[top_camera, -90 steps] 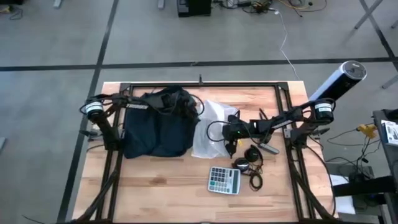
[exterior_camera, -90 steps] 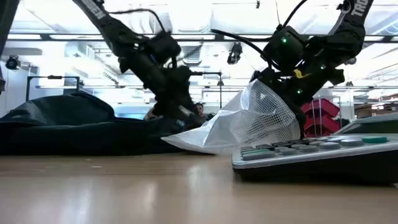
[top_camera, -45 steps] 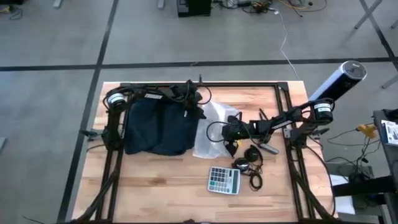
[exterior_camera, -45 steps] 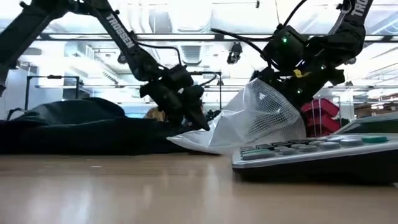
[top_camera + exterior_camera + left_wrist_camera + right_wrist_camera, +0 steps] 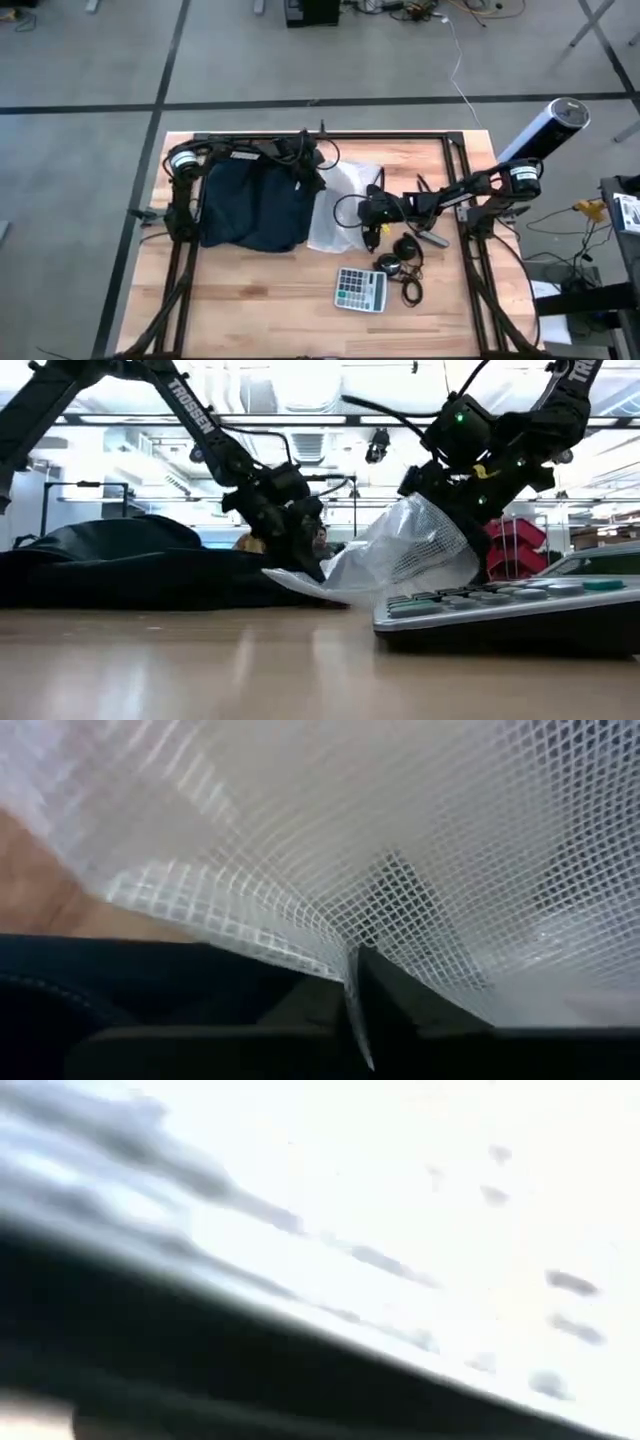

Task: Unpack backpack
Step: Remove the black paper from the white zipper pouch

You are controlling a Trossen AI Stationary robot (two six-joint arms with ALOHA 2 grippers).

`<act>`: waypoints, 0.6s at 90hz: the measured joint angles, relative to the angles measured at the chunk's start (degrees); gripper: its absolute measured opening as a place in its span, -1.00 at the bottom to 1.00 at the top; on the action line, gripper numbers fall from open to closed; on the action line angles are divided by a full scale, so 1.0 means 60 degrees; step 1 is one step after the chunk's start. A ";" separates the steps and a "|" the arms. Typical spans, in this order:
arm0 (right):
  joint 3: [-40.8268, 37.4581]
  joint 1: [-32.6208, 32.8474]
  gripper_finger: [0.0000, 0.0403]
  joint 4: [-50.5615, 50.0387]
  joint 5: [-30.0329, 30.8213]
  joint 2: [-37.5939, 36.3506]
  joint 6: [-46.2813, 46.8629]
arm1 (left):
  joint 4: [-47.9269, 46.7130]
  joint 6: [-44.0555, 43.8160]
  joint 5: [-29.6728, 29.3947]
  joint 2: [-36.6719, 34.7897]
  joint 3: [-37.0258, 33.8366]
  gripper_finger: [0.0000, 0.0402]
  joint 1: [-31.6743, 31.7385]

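Observation:
The dark navy backpack (image 5: 255,205) lies slumped flat on the table's left half (image 5: 110,560). Beside it on the right is a white mesh pouch (image 5: 338,205), held by both grippers. My left gripper (image 5: 314,182) reaches along the far edge and is shut on the pouch's end next to the backpack (image 5: 305,565). My right gripper (image 5: 370,218) is shut on the pouch's right side and holds it raised (image 5: 450,495). The pouch's left end is held just above the table (image 5: 290,578). My left gripper pinches the mesh pouch's edge (image 5: 345,970) between its two fingers, slanting down from the far left. That end stays low by the backpack. My right gripper holds the pouch's right part (image 5: 440,520) from above. The pouch slopes down from there toward the left; the gripper hides the contact itself.
A calculator (image 5: 360,290) lies near the table's front, close in the low view (image 5: 500,605). Black headphones with cables (image 5: 405,262) lie right of it. A dark frame runs around the table (image 5: 320,137).
My left gripper has swung from above the backpack toward the table's right and down to the pouch's left edge. There it has shut on that edge. The pouch stays raised on its right side in my right gripper.

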 joint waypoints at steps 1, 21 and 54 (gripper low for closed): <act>0.0000 0.0000 -1.00 -0.0018 -0.0004 -0.0031 0.0000 | -0.0037 0.0028 0.0001 -0.0082 0.0000 -0.94 0.0000; 0.0000 0.0009 -1.00 -0.0138 -0.0008 -0.0632 -0.0216 | -0.0526 0.0224 0.0261 -0.2406 0.0000 -0.99 -0.0259; 0.0000 0.0010 -1.00 0.0625 0.0567 -0.1211 -0.0835 | -0.1006 0.1565 0.0028 -0.5806 0.0001 -1.00 -0.0973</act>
